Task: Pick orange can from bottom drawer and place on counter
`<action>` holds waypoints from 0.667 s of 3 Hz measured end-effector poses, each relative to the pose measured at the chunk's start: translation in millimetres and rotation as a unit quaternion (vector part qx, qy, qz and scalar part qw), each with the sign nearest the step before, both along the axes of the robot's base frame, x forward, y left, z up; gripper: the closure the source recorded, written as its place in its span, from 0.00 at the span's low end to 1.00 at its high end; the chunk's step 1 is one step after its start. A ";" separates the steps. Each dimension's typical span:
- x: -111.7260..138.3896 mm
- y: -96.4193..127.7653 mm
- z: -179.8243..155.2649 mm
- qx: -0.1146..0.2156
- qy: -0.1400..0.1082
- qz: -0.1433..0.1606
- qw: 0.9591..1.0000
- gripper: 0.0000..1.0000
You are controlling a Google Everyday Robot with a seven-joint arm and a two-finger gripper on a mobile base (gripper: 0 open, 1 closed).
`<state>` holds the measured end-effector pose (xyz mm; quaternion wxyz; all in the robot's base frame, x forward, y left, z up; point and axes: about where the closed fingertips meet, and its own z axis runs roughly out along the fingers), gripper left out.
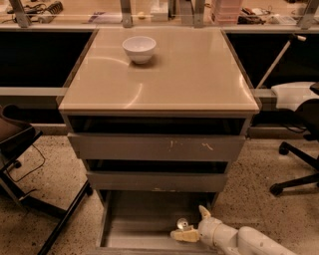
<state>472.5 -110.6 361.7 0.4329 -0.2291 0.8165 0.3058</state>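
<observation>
The orange can (182, 224) stands in the bottom drawer (134, 224), near its front right, with only its silver lid and a little of its body showing. My gripper (192, 224) reaches in from the lower right and is open. One finger (204, 212) points up behind the can and the other finger (183, 235) lies just in front of it, so the can sits at the mouth of the jaws. The beige counter (199, 74) tops the cabinet above.
A white bowl (139, 49) stands at the counter's back left. Two upper drawers (154, 147) are partly pulled out above the bottom one. A chair base (296, 169) is at the right and a dark chair (20, 149) at the left. A cluttered desk (159, 10) runs behind.
</observation>
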 end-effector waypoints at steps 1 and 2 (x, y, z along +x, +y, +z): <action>-9.9 -12.2 -7.5 -0.093 -0.019 -0.007 0.995 0.00; -3.7 -26.7 -16.9 -0.120 -0.014 -0.033 0.992 0.00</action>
